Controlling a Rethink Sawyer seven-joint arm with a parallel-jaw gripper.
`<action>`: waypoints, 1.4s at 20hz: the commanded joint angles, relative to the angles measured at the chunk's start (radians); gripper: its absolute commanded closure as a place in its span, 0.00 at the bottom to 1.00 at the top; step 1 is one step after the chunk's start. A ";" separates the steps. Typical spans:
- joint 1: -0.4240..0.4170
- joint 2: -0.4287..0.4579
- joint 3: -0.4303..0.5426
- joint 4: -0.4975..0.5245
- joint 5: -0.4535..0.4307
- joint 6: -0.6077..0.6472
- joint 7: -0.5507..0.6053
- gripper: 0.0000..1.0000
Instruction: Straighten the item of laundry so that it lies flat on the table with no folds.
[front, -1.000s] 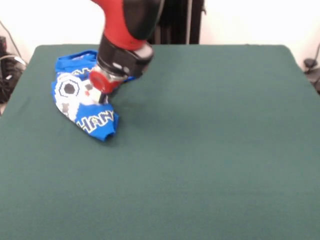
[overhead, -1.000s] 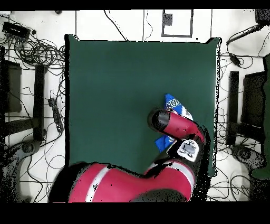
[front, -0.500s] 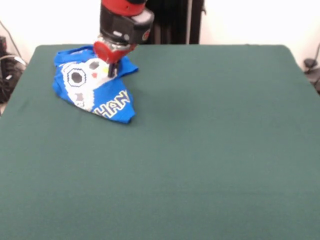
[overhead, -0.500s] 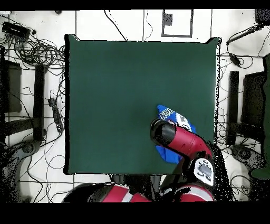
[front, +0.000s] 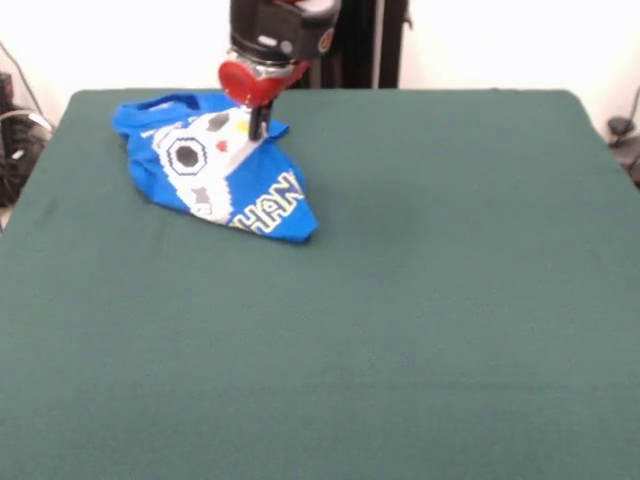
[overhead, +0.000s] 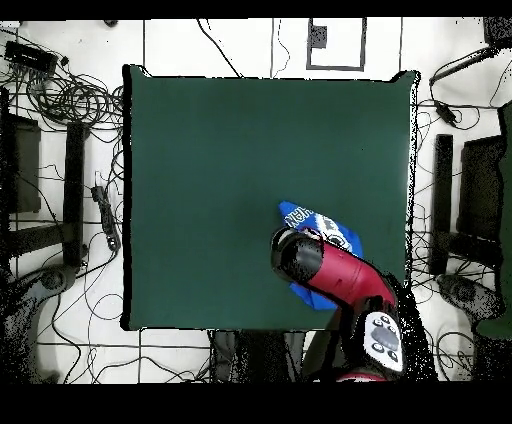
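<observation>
1. Front view: the shirt (front: 215, 175) lies crumpled in the far left part of the tabletop (front: 400, 320), print side up, drawn into a wedge whose point reaches toward the near right. The gripper (front: 258, 128) stands on its far right edge, jaws together and clamped on a pinch of the shirt.
2. Overhead view: the arm covers most of the shirt (overhead: 310, 222), so only a blue corner with lettering above the gripper and a plain blue flap below it show. How the folds run underneath cannot be told.
3. Risk: the pinch looks small. A pull across the tabletop could slip the cloth out of the jaws and leave the shirt bunched where it is.
4. Risk: the hold is near one edge, not a corner pair. Dragging from there would likely stretch the wedge longer and not open it, adding creases.
5. Risk: the shirt sits close to the far edge. A pull farther back could carry part of it off the tabletop.
</observation>
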 joint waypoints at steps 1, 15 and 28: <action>0.052 -0.047 0.174 0.136 0.093 0.091 0.062 1.00; 0.066 -0.154 0.208 0.263 0.178 0.088 0.074 1.00; 0.066 -0.275 0.276 0.462 0.247 -0.033 0.078 1.00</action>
